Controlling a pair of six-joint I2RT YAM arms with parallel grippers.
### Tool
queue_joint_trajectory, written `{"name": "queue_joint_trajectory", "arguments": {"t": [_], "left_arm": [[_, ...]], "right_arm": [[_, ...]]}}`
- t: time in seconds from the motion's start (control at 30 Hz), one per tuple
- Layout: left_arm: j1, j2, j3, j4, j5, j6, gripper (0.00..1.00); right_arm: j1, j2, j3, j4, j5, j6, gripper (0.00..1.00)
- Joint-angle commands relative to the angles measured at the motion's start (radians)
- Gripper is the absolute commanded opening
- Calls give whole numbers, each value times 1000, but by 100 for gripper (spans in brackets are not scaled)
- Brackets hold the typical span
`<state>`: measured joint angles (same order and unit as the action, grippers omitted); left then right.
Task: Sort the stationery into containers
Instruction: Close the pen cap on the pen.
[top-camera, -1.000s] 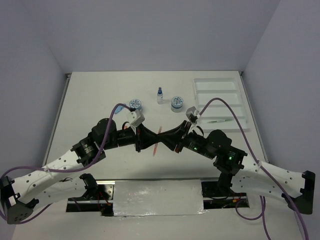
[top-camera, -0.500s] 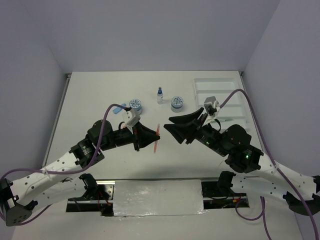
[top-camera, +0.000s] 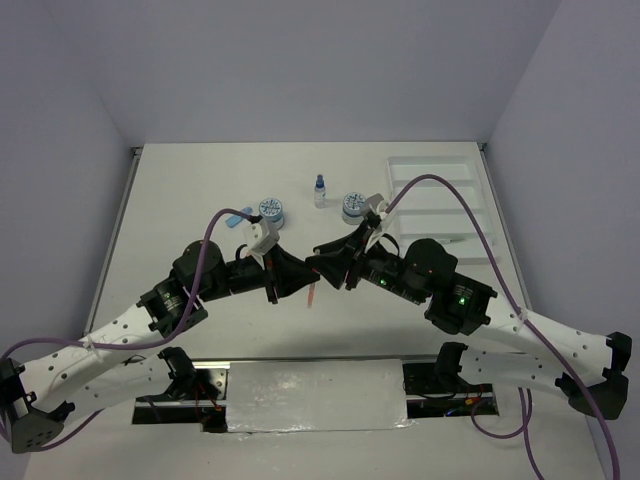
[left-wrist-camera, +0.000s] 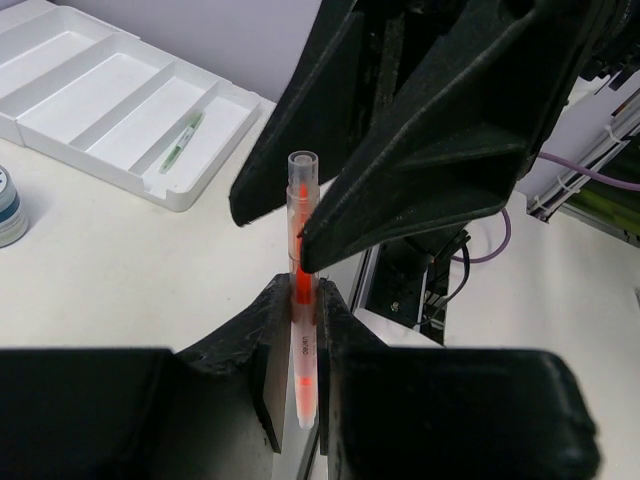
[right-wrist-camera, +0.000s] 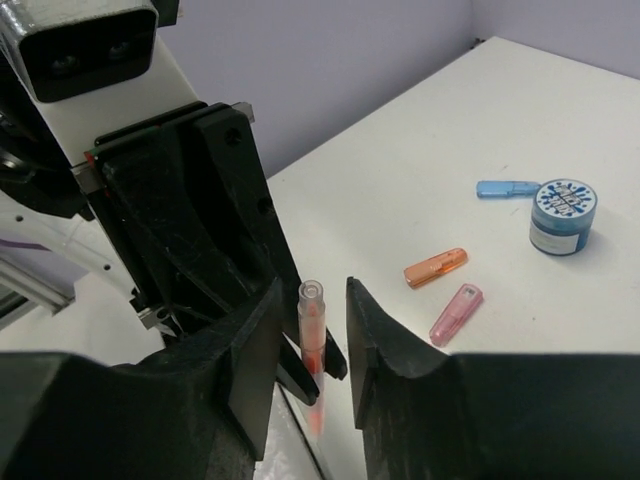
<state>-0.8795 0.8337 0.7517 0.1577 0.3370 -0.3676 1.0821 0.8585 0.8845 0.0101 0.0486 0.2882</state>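
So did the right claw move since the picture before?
Yes. The right gripper slid left, away from the white tray, toward the orange pen the left gripper holds.

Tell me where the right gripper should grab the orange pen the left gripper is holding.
Grip the orange pen by its free end, beyond where the left gripper clamps its barrel. That thin end pokes out toward the right gripper, so come head-on at the left gripper, open jaws either side, probably just below the clear tip.
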Motion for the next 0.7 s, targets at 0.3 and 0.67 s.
{"name": "queue_joint_trajectory", "arguments": {"t": [0.3, 0.67], "left_arm": [[2, -1, -6, 72, 45, 6, 0], [2, 8, -15, 85, 65, -4, 0]], "right_arm": [[2, -7, 24, 50, 23, -9, 58], [2, -9, 22, 56, 43, -8, 28]]}}
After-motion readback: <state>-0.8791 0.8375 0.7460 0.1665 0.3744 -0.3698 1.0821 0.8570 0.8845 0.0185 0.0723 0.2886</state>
